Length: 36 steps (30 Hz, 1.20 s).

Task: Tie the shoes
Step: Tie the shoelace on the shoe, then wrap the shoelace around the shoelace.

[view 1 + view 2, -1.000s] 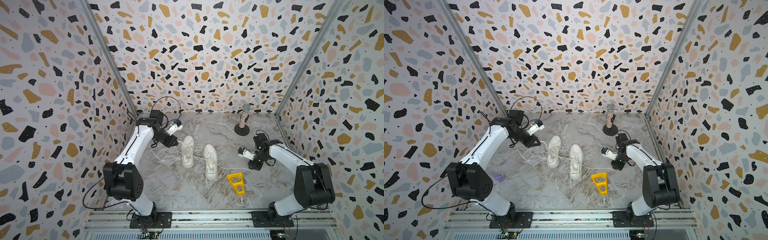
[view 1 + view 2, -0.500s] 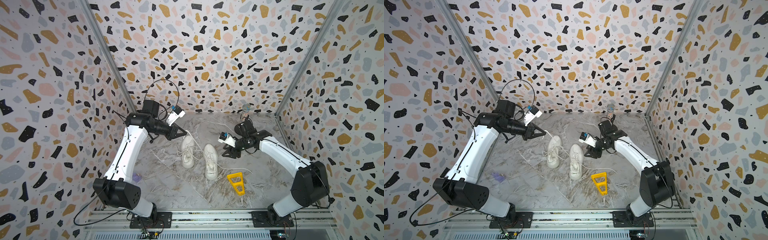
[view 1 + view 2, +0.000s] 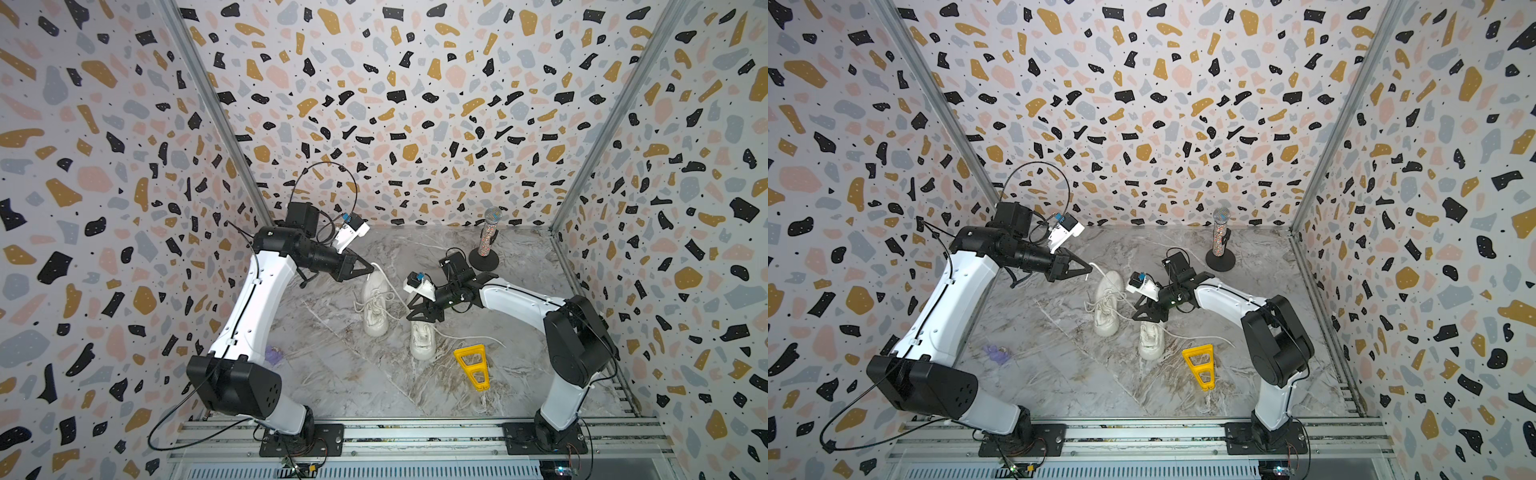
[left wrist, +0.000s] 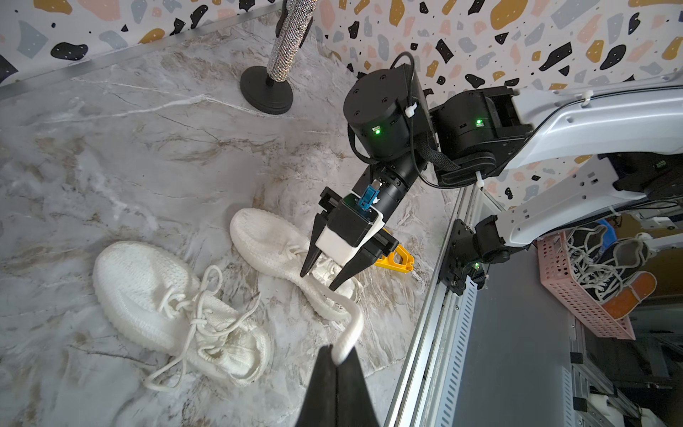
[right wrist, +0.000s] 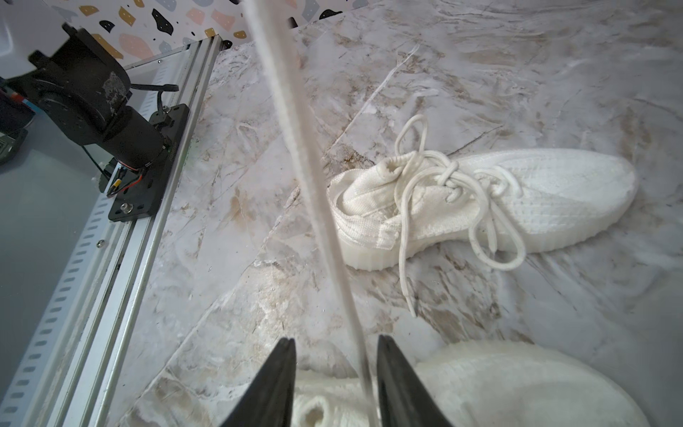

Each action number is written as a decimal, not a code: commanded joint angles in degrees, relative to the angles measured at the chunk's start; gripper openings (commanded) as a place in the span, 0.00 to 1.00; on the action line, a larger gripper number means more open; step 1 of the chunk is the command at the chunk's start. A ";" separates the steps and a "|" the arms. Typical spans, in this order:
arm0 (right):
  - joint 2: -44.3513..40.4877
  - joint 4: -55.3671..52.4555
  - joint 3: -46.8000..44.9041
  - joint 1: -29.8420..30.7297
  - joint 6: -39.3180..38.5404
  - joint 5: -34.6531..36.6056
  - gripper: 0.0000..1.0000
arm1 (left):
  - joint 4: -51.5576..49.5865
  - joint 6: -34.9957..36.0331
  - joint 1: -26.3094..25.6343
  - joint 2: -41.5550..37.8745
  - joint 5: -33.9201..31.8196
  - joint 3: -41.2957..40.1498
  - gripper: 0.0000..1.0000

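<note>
Two white shoes lie mid-floor in both top views: the left one with a loose knotted bow, the right one. My left gripper is shut on a white lace. It holds the lace raised above the left shoe's far end. The lace runs taut down to the right shoe. My right gripper hovers open just over that shoe, the lace passing between its fingers.
A yellow triangular piece lies near the right shoe's heel. A glittery microphone on a black stand is at the back right. A small purple object sits at the left. Another lace trails right. A metal rail edges the front.
My left arm lifted and swung over the left shoe, drawing the lace taut. My right gripper travelled left from the floor's right side to above the right shoe, astride the lace.
</note>
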 commanded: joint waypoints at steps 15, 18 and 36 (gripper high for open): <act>-6.27 -0.07 -0.25 -3.20 4.38 1.81 0.05 | -0.46 9.40 0.32 0.06 -10.44 -11.12 0.00; -8.16 1.78 -3.60 -4.62 6.84 0.14 0.04 | 0.93 13.90 0.08 3.22 -13.25 -16.56 0.00; -7.36 13.74 -11.19 -7.06 17.37 -6.00 0.04 | 14.97 18.39 -12.17 3.87 -19.64 -34.70 0.40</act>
